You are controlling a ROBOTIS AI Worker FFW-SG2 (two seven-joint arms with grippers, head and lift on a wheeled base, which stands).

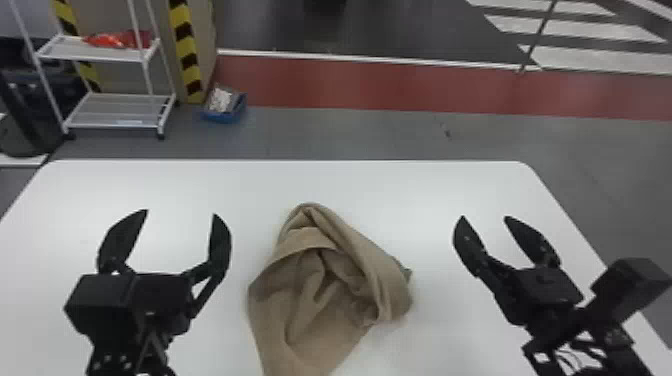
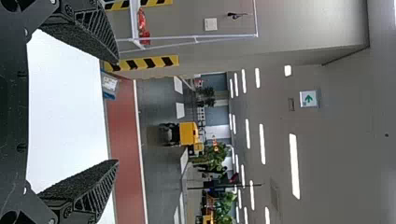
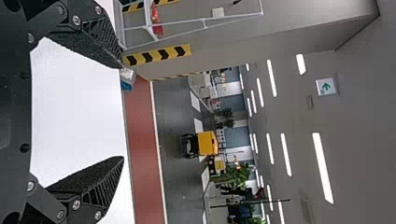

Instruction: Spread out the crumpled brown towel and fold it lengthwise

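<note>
Brown towel [image 1: 327, 287] crumpled between left claw [image 1: 181, 212] and right claw [image 1: 485, 217] — both with fingers apart.

A white sign [image 3: 332, 87] with a green arrow [image 3: 326, 87] is seen high overhead, above the level of the tabletop's [image 1: 380, 175] far edge; the arrow is pointed to the robot's left. Yellow and black warning stripes [image 1: 184, 42] are carried by the beige wall [image 1: 100, 15] beyond the far left corner. No wording or number can be read.
</note>
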